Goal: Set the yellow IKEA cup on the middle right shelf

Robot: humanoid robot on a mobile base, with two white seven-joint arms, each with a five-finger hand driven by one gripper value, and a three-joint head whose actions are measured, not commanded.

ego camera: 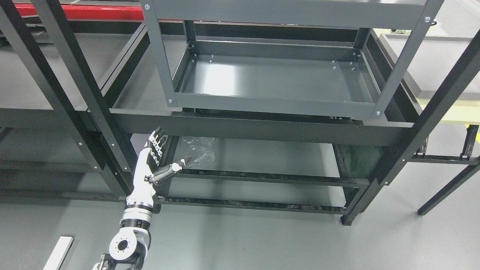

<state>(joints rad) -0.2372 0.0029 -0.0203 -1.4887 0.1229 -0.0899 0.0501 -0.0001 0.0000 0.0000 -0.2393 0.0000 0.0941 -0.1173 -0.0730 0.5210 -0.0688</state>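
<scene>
No yellow cup shows in the head view. My left hand point(167, 152) rises from the lower left, its fingers straight and spread and its thumb out to the right, holding nothing. It stands in front of the black rack's left post, below the grey shelf tray point(277, 80), which holds nothing. The right arm is out of view.
A black metal rack point(258, 129) spans the middle, with a crumpled clear plastic bag point(200, 150) on its lower level. Black posts point(78, 86) stand at the left. A grey table point(442, 71) is at the far right. A white strip point(58, 253) lies on the floor at lower left.
</scene>
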